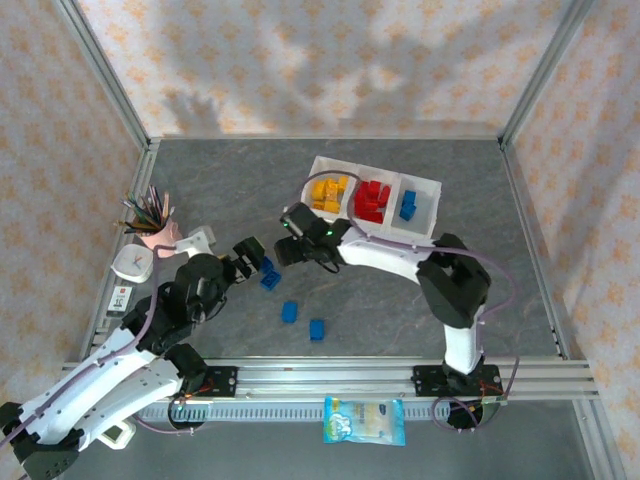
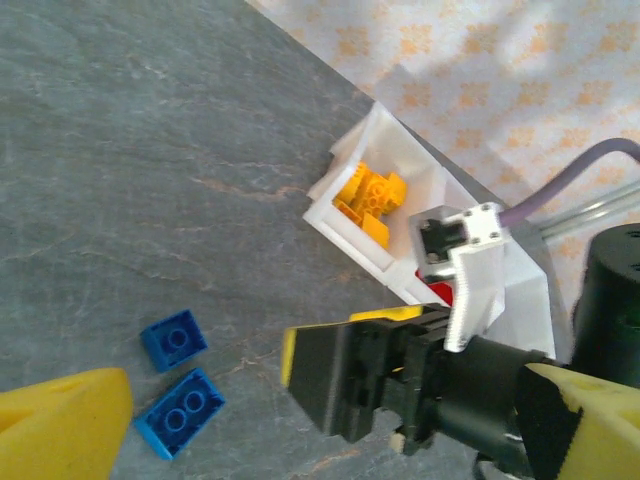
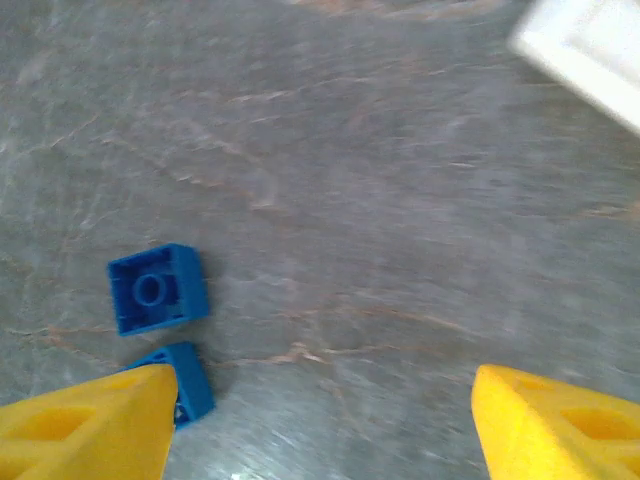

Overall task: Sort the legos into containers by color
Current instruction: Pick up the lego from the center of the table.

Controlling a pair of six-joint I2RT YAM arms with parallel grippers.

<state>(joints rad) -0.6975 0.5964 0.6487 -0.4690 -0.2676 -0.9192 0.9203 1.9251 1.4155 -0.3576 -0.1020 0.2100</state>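
We see the white three-compartment tray (image 1: 380, 171) at the far side of the grey surface (image 1: 200, 180). Its left compartment holds yellow bricks (image 1: 328, 192), the middle one red bricks (image 1: 373, 200), and the right one a blue brick (image 1: 408, 205).

Loose blue bricks lie on the surface nearer the arms. One pair (image 1: 268, 278) sits just beside both end effectors, and two more (image 1: 289, 312) (image 1: 317, 329) lie closer to the arm bases.

The right end effector (image 3: 320, 400) hangs over bare surface with its yellow fingers (image 3: 90, 420) spread wide and nothing between them. In its wrist view, a one-stud blue brick (image 3: 158, 288) lies just ahead of the left-hand finger, and a second blue brick (image 3: 188, 385) is partly hidden behind that finger.

The left end effector (image 1: 252, 258) also has its fingers well apart and holds nothing. In its wrist view, the right arm's black and yellow end effector sits between them.

A pink cup of pencils (image 1: 150, 228) stands at the left edge of the surface.
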